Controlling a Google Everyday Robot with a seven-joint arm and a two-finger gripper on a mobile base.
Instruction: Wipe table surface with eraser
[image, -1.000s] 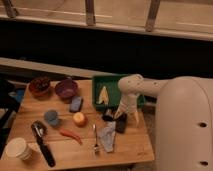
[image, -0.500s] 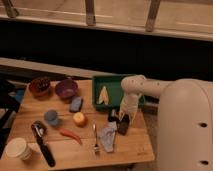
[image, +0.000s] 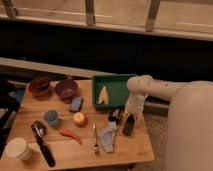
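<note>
Wide wooden counter, crowded from 9 o'clock through the middle with bowls, a cup and cutlery. Reaching in from 3 o'clock, a white arm, bent down past the green tray that sits at the counter's 1 o'clock.

Changed within the last second: end effector shifted slightly, staying low over the counter top, and drawn in from wide apart to fully closed. Now standing at roughly 4 o'clock of the counter's middle, clamped, by the look of it, on the eraser, a small black block hanging just under the wrist and touching or nearly touching the wood. Hard to tell whether any of the block has lifted.

Just beside the eraser at 8 o'clock, a grey cloth. At 10 o'clock, close by, another small dark item, not identifiable. Well apart at 10 o'clock, a blue-grey sponge.

Meaning for the task: pick-up stage apparently done, wiping not yet begun. Next call is likely a flat press and a sweep over bare wood. Little free room nearby, so risk of dragging the cloth or nudging the dark item along.
</note>
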